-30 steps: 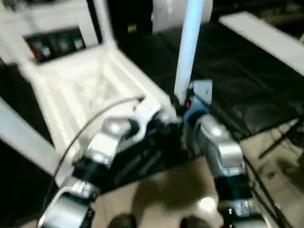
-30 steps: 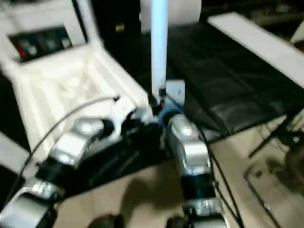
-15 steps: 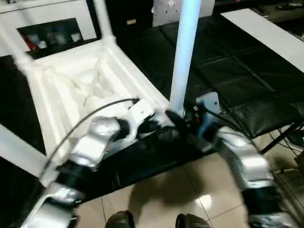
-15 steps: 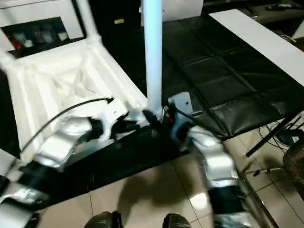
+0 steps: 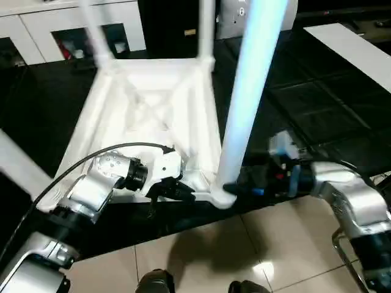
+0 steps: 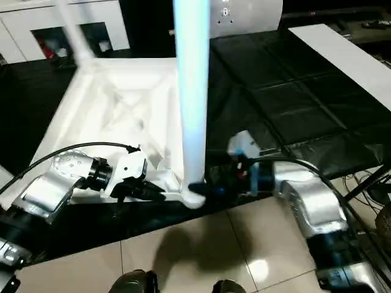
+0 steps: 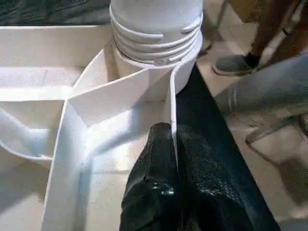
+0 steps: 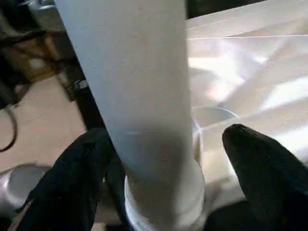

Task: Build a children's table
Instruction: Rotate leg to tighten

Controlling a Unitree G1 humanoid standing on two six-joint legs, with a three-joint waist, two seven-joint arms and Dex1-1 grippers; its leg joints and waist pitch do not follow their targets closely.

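The white tabletop lies upside down on a black mat, ribs facing up. A long white leg stands upright in its near corner socket; the threaded end shows in the left wrist view. My left gripper is shut, its fingertips pinching the thin rim wall just beside that socket. From the other side, my right gripper is open around the leg's base, its fingers standing apart from the tube. Two more legs rise from the far corners.
White cabinets with dark openings stand behind. A white board lies at the far right on the black mat. Another white tube crosses the left edge. A person's shoe shows on the tiled floor in the left wrist view.
My right gripper's fingers have spread away from the leg's base, and that forearm has swung out to the right. The left gripper keeps its pinch on the rim. The camera has shifted.
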